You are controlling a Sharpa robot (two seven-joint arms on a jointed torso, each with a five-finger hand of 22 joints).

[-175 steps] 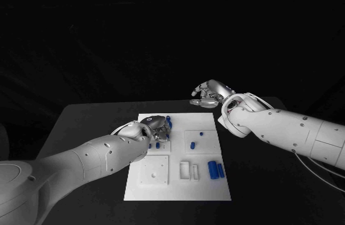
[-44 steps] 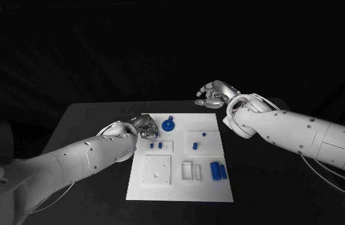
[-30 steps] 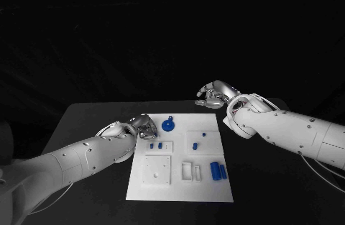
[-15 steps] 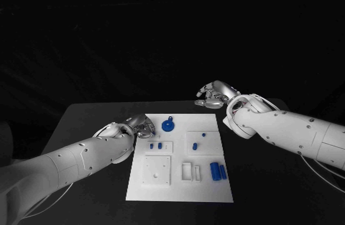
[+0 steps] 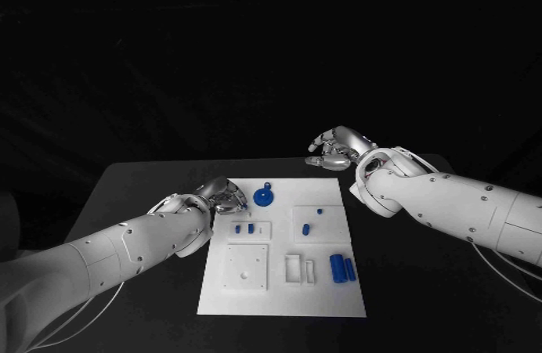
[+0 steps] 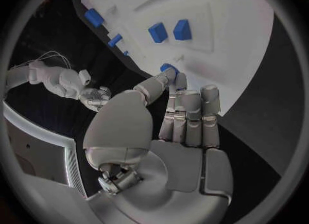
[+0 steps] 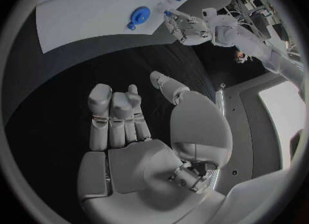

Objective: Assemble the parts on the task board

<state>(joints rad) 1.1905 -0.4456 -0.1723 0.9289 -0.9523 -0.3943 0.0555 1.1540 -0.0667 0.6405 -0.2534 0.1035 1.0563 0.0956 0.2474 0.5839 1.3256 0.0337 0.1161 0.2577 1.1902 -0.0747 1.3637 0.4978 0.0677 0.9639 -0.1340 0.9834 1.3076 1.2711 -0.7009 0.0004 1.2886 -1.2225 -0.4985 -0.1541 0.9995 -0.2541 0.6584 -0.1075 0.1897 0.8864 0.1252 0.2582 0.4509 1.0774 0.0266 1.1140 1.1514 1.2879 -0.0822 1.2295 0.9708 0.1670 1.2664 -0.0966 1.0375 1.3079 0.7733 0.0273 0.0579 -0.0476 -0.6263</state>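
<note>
The round part [image 5: 265, 196] lies at the board's [image 5: 283, 290] 11 o'clock corner. The left hand [image 5: 220, 196], at its 9 o'clock, pinches a small part [image 6: 169, 69]; loose, it could drop. The right hand [image 5: 335, 149] hangs partly open, empty.

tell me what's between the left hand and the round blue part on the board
Bare white task board, as the head view shows: the left hand sits at the board's edge, a short gap from the round blue part.

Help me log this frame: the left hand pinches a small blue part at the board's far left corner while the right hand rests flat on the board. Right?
Not quite. In the head view the right hand hovers beyond the task board's far edge, not on it. The left hand does pinch a small blue part.
</note>
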